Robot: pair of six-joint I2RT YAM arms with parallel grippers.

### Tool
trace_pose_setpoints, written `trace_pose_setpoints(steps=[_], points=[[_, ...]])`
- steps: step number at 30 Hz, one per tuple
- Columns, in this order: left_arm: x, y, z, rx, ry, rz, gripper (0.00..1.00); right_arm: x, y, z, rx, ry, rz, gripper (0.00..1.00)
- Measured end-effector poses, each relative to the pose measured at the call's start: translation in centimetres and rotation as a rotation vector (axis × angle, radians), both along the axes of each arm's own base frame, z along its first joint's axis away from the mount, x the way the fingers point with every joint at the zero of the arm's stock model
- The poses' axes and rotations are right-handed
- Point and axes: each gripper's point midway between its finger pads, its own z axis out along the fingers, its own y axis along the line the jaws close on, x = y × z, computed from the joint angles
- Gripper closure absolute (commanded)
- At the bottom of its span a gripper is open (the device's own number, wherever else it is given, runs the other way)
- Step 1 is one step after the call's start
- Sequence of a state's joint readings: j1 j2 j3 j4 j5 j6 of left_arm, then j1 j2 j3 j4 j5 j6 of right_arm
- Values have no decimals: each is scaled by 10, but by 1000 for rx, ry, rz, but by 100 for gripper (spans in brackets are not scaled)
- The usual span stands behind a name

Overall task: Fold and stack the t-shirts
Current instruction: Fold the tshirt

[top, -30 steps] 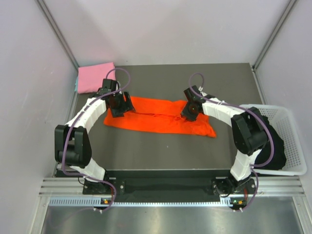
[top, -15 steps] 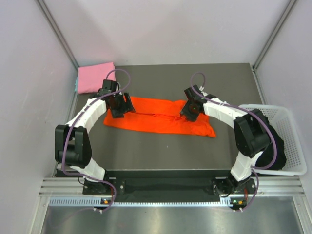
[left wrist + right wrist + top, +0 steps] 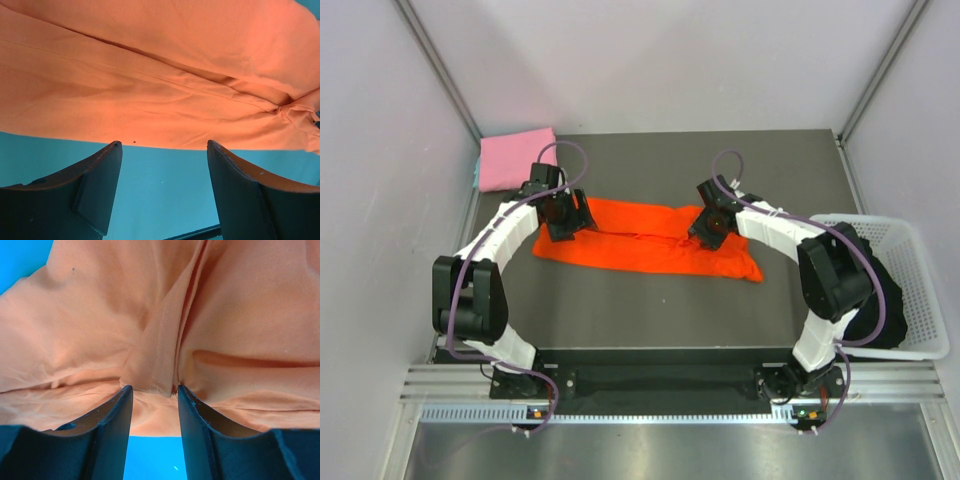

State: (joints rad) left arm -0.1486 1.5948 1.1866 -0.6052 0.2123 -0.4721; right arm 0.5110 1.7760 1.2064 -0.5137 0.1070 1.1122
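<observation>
Folding the orange-red t-shirt point(image 3: 650, 245), a band across the tabletop's middle, wants matched edge pinches: left gripper point(image 3: 164, 144) gapes empty over its left end, right gripper point(image 3: 154, 387) narrowed about a seam, hold uncertain.

Soft matt cloth orange-red t-shirt point(image 3: 640, 246) on matt table point(image 3: 670, 320)

Right gripper point(image 3: 708, 224) has shifted very slightly toward the left edge of the counter point(image 3: 670, 300), above the right half of the orange-red t-shirt point(image 3: 645, 240). The right arm's elbow point(image 3: 828, 275) has moved a similarly small amount the same way.
</observation>
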Motion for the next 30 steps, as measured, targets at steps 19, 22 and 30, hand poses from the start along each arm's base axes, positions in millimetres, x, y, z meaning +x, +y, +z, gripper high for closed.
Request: trace_pose_setpoints(steps=[19,22,30], points=[[0,0,0,0,-1,0,27,-1,-5,9,-75,-32,-24,58],[0,0,0,0,-1,0,27,-4,3,13,-77,-49,-10,58],[0,0,0,1,-1,0,28,-6,12,15,-69,-68,-17,58]])
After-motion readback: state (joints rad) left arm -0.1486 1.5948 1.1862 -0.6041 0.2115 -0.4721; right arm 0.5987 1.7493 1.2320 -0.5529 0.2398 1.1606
